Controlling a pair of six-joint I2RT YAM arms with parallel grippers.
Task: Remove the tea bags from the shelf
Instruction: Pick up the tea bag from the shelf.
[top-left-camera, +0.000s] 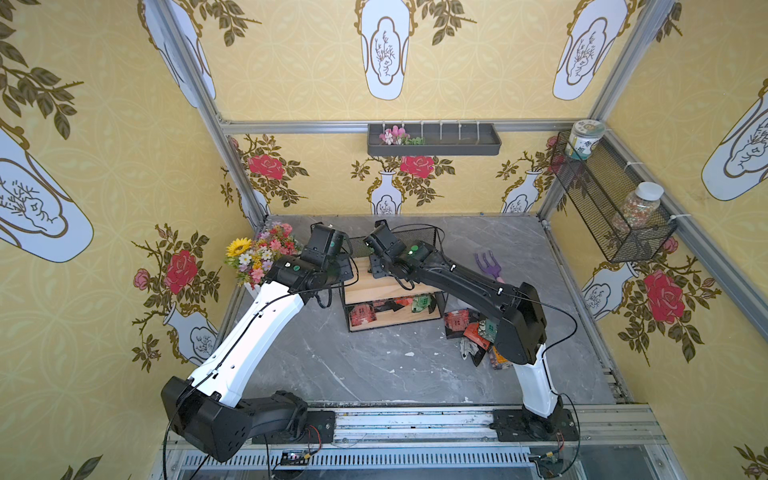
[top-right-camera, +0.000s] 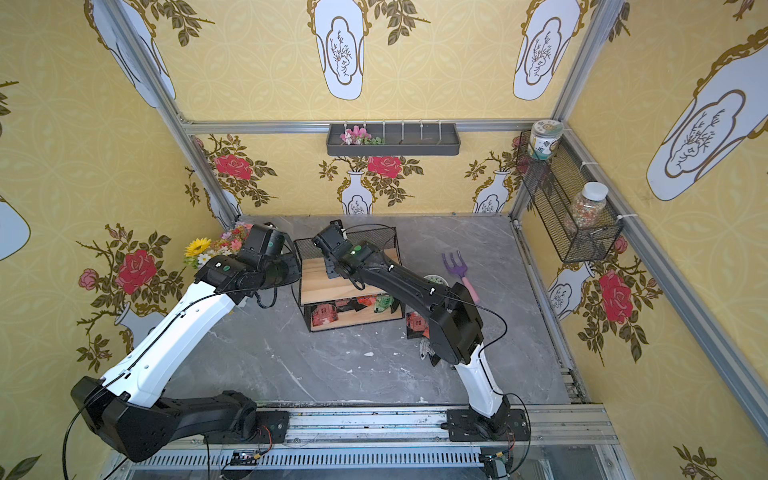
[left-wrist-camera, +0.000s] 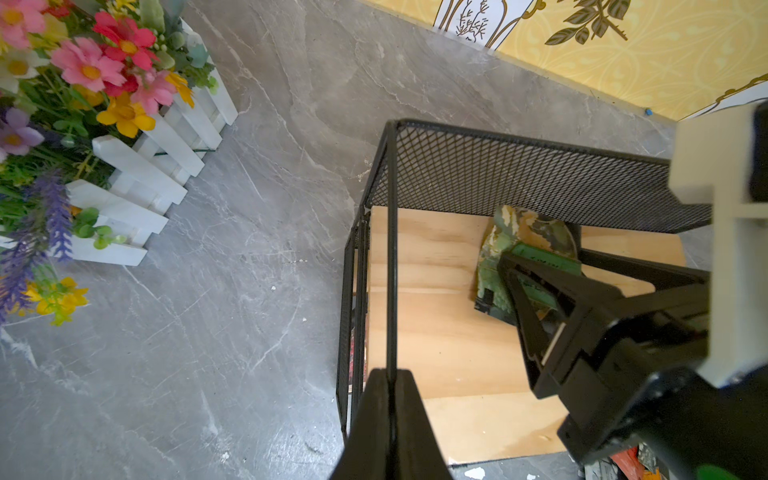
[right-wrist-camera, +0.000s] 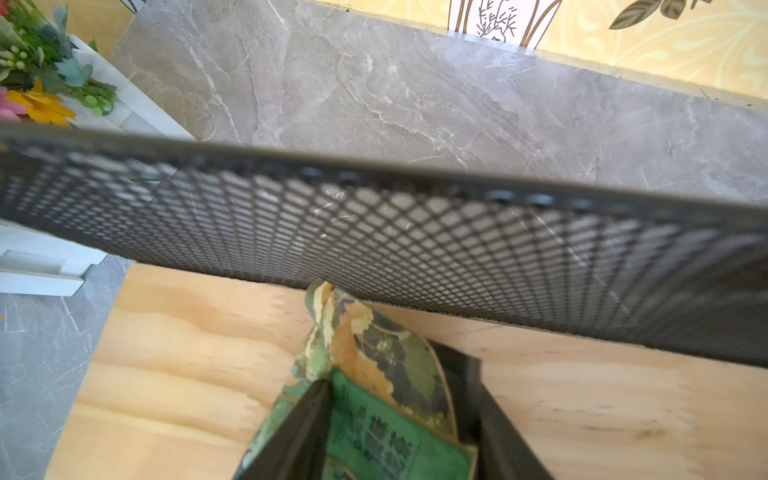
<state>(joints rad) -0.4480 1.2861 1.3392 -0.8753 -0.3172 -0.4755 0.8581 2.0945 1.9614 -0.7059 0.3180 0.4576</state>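
The shelf (top-left-camera: 374, 286) stands mid-table, a black mesh frame with two wooden boards (top-right-camera: 328, 282). My left gripper (left-wrist-camera: 390, 374) is shut on a thin black rod of the shelf's frame at its left end. A green tea bag (right-wrist-camera: 374, 345) sits on the top board against the back mesh (right-wrist-camera: 415, 241). My right gripper (right-wrist-camera: 390, 370) has its fingers pressed on both sides of this bag, which bows between them. The left wrist view shows the same green bag (left-wrist-camera: 498, 237). More tea bags lie on the lower board, red (top-left-camera: 362, 314) and green (top-left-camera: 422, 302).
A pile of tea bags (top-left-camera: 463, 326) lies on the table right of the shelf, under my right arm. A flower box with a white fence (top-left-camera: 259, 257) stands left of the shelf. A purple garden fork (top-left-camera: 488, 266) lies at the back right. A mesh basket with jars (top-left-camera: 602, 199) hangs on the right wall.
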